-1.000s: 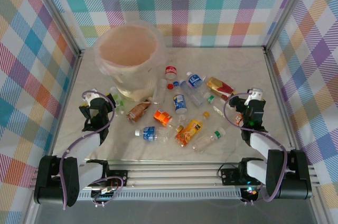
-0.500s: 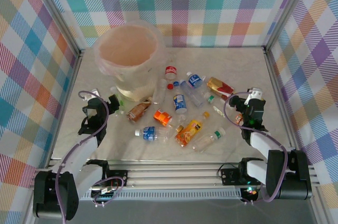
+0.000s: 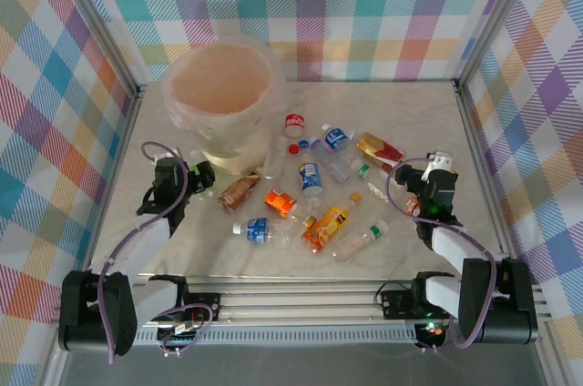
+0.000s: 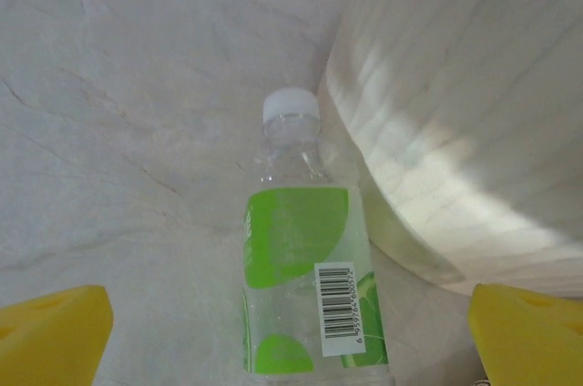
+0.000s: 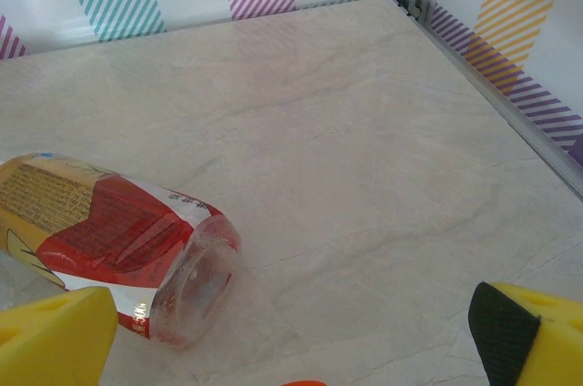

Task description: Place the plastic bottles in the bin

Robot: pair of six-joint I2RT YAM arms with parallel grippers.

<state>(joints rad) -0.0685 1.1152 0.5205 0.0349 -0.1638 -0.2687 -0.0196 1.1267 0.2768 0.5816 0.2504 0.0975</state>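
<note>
Since the green-labelled bottle (image 4: pixel 305 286) lies on the surface (image 4: pixel 109 86) with its white cap just beside the wall of the bin (image 4: pixel 455 113), the left gripper (image 3: pixel 197 173) would do best to close squarely across the labelled body. It should close gently, as thin plastic may buckle or slip, and keep the finger nearer the bin clear of it. Its jaws stand wide apart, one on either side of the bottle, touching nothing. The right gripper (image 5: pixel 291 340) is likewise spread wide and empty, near a red-and-yellow bottle (image 5: pixel 109 231).
</note>
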